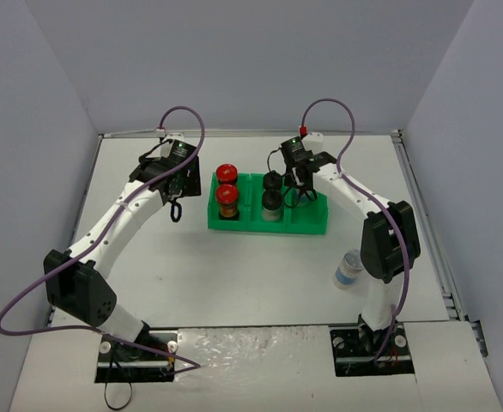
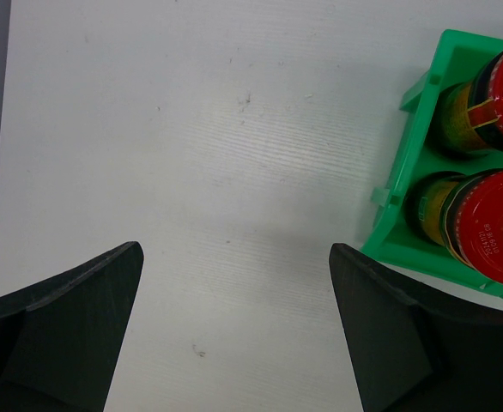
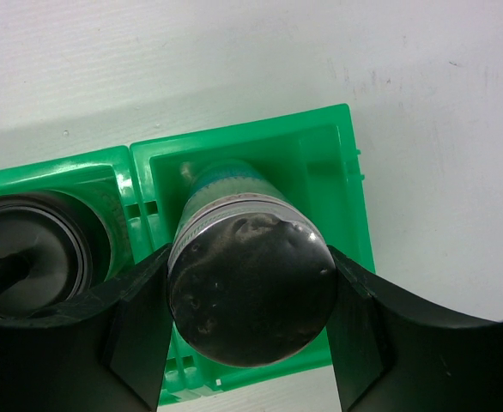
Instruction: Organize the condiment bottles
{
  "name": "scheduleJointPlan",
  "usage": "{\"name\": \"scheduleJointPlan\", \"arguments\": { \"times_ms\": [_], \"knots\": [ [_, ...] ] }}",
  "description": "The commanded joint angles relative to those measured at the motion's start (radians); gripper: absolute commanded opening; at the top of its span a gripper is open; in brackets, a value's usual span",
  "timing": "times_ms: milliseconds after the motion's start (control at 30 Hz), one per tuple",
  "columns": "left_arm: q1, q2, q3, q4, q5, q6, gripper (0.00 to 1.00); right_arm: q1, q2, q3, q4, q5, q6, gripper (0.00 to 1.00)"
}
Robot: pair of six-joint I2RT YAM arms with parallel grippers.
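Now the right claw (image 3: 250, 319) clamps the silver-capped clear round jar (image 3: 251, 283), upright, with the end compartment of the green plastic tray (image 3: 324, 150) directly beneath it.

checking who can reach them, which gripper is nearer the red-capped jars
Left. The left gripper is open beside the green tray end holding the red-capped jars; the right gripper is at the opposite end, shut on a silver-capped jar.

Green tray (image 1: 312, 226) holds red-capped jars (image 1: 227, 199) left, black-capped jars (image 1: 272, 198) centre; right pincer (image 1: 301, 199) above its right compartment; silver-capped jar (image 1: 348, 269) stands apart on worktop (image 1: 234, 283).
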Motion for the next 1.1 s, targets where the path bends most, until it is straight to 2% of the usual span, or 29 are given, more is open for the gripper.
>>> {"name": "scheduleJointPlan", "arguments": {
  "times_ms": [0,100,233,400,500,800,1067],
  "knots": [
    [0.006,-0.052,0.054,0.002,-0.023,0.014,0.88,-0.015,-0.008,0.023,0.052,0.045,0.003,0.01],
    [0.007,-0.050,0.054,0.002,-0.023,0.015,0.88,-0.019,-0.005,0.020,0.053,0.049,0.005,0.02],
    [0.007,-0.050,0.051,0.002,-0.024,0.015,0.88,-0.029,-0.005,0.015,0.053,0.037,0.002,0.11],
    [0.006,-0.050,0.045,0.004,-0.021,0.014,0.88,-0.030,-0.006,0.016,0.052,0.030,-0.002,0.33],
    [0.006,-0.049,0.046,0.005,-0.021,0.012,0.88,-0.030,-0.010,0.016,0.052,0.025,-0.007,0.52],
    [0.006,-0.047,0.041,0.010,-0.019,0.012,0.88,-0.022,-0.035,0.015,0.050,0.017,-0.021,0.87],
    [0.007,-0.049,0.035,0.016,-0.017,0.010,0.88,-0.002,-0.093,0.013,0.039,0.016,-0.021,0.89]
  ]
}}
